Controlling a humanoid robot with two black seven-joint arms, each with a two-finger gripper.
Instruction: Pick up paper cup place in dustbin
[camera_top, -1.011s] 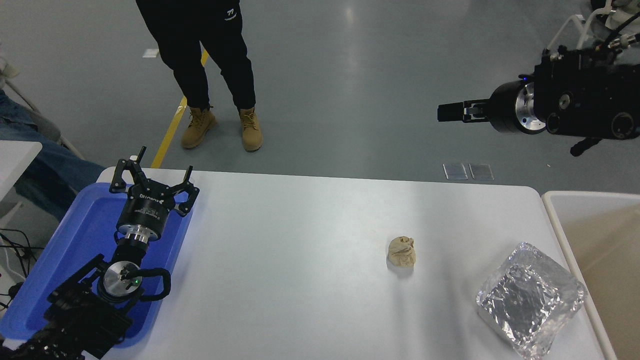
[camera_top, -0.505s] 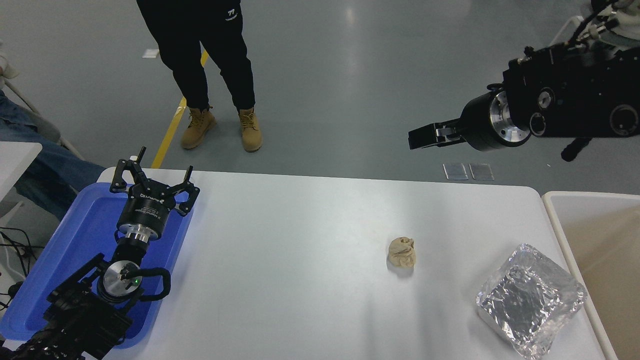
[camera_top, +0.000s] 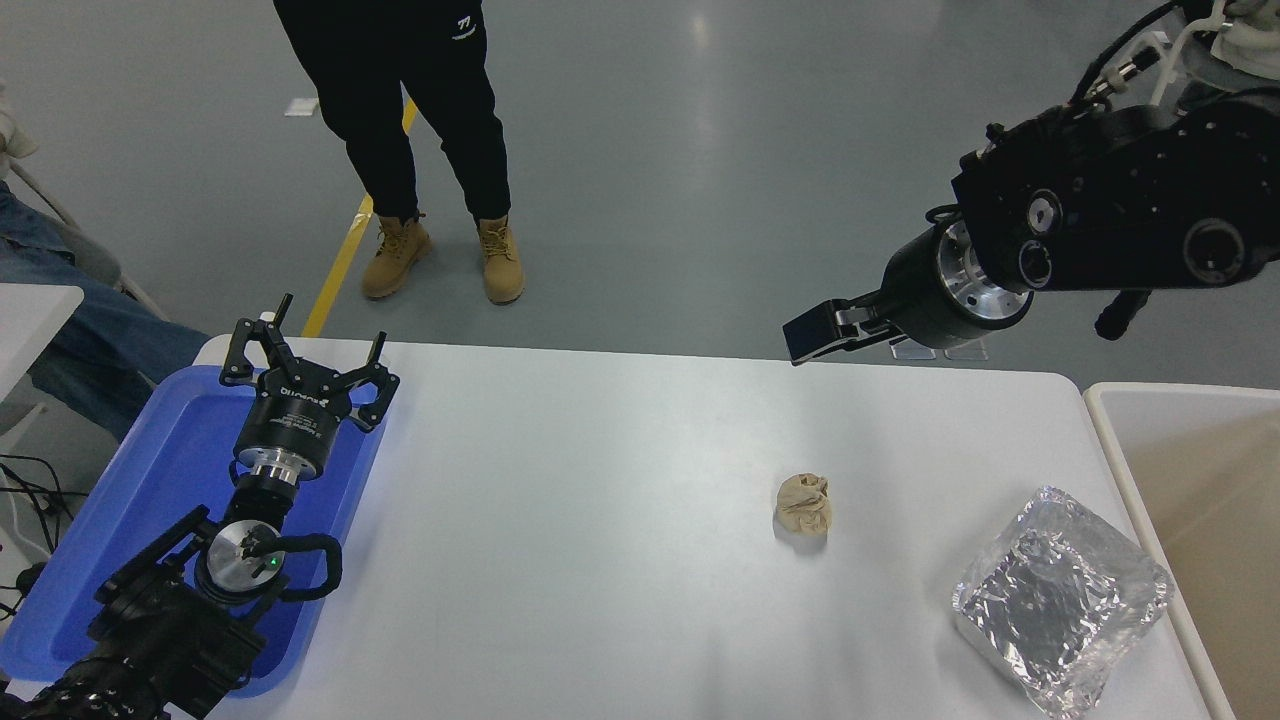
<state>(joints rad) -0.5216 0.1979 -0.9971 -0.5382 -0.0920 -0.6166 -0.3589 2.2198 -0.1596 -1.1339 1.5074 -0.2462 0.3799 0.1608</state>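
The right gripper (camera_top: 815, 338) has come down and leftward from the upper right of the frame over the last second, and its tip now hangs at the table's (camera_top: 600, 560) far edge, right of centre. It is seen end-on, so how far its fingers are parted cannot be told; nothing shows between them. Behind it, the wrist and black arm run off toward the upper right corner.

The left gripper (camera_top: 305, 365) stays parked at the lower left over the blue tray (camera_top: 130, 480), its fingers spread wide and holding nothing.

The dustbin (camera_top: 1100, 420) sits at the right edge of the frame, cut off there, with only its white rim and part of its tan inside showing. No paper cup can be seen anywhere.

On the table, unmoved, lie a crumpled tan paper ball (camera_top: 803, 503), right of centre, and a crinkled silver foil bag (camera_top: 1060, 598) at the lower right, just beside the dustbin.

A person's legs (camera_top: 430, 130) stand at upper left.
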